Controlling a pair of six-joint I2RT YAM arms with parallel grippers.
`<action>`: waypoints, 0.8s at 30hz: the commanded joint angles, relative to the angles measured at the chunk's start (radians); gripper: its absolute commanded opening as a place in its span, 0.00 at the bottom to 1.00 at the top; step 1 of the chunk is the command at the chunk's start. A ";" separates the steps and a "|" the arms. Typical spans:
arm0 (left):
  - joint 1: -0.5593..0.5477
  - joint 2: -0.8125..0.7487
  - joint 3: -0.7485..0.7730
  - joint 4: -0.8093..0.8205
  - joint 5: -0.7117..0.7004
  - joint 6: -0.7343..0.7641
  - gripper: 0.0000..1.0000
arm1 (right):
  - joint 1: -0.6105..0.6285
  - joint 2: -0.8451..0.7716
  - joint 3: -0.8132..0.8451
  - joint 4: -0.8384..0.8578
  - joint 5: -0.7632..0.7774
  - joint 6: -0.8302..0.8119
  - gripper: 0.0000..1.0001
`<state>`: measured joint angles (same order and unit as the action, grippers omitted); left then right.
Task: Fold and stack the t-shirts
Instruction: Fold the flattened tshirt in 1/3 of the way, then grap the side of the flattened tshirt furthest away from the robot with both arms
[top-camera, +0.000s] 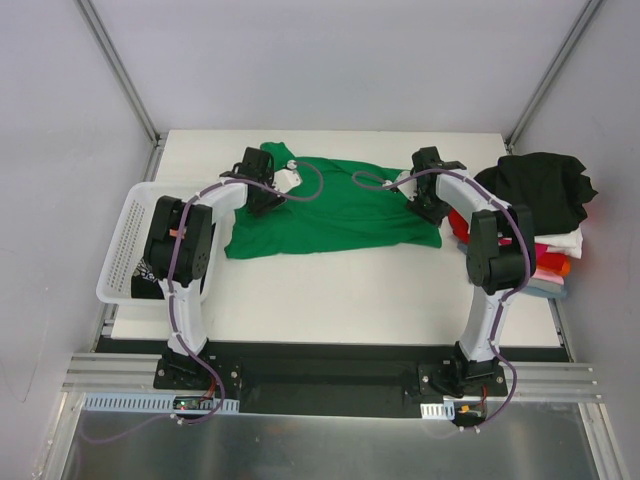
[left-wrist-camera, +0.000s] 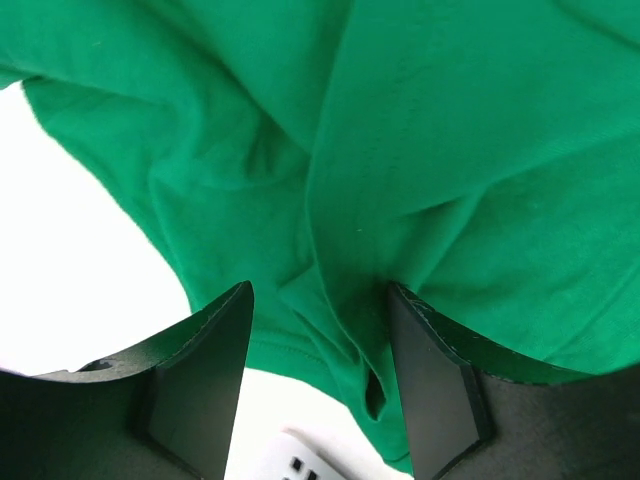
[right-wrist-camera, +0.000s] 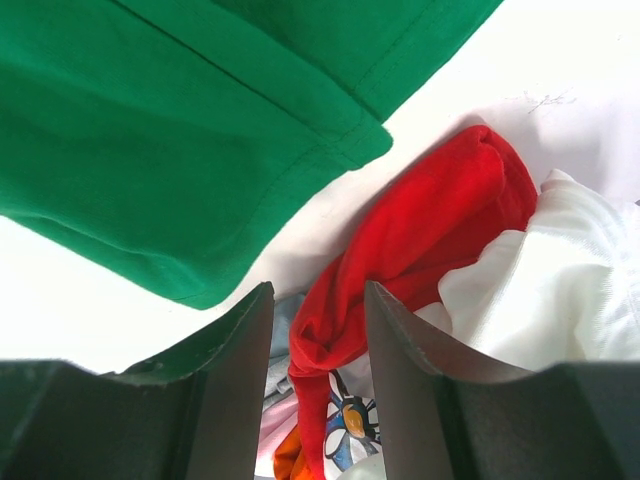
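Centrally, green t-shirt lies rumpled across the far half of the bench, between the two arms. Left gripper: over the shirt's left end, jaws partway apart, a ridge of green cloth lying between them with a gap beside it. Right gripper: at the shirt's right hem, jaws partway apart, gripping nothing; red t-shirt and white t-shirt beyond them. Black t-shirt tops the heap at the bench's right edge. White mesh basket at the left edge.
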<state>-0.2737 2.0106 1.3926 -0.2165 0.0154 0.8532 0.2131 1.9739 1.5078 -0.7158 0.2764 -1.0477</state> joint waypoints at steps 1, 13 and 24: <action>0.014 0.037 0.062 0.034 -0.046 0.029 0.55 | -0.004 -0.053 -0.004 -0.004 0.007 0.018 0.45; 0.025 0.080 0.181 0.048 -0.089 0.035 0.55 | -0.006 -0.040 0.015 -0.004 0.010 0.023 0.44; 0.057 0.126 0.295 0.127 -0.114 -0.006 0.55 | -0.003 0.013 0.091 0.074 0.064 0.066 0.45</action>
<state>-0.2356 2.1025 1.5993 -0.1558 -0.0650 0.8711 0.2131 1.9762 1.5356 -0.7033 0.2920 -1.0218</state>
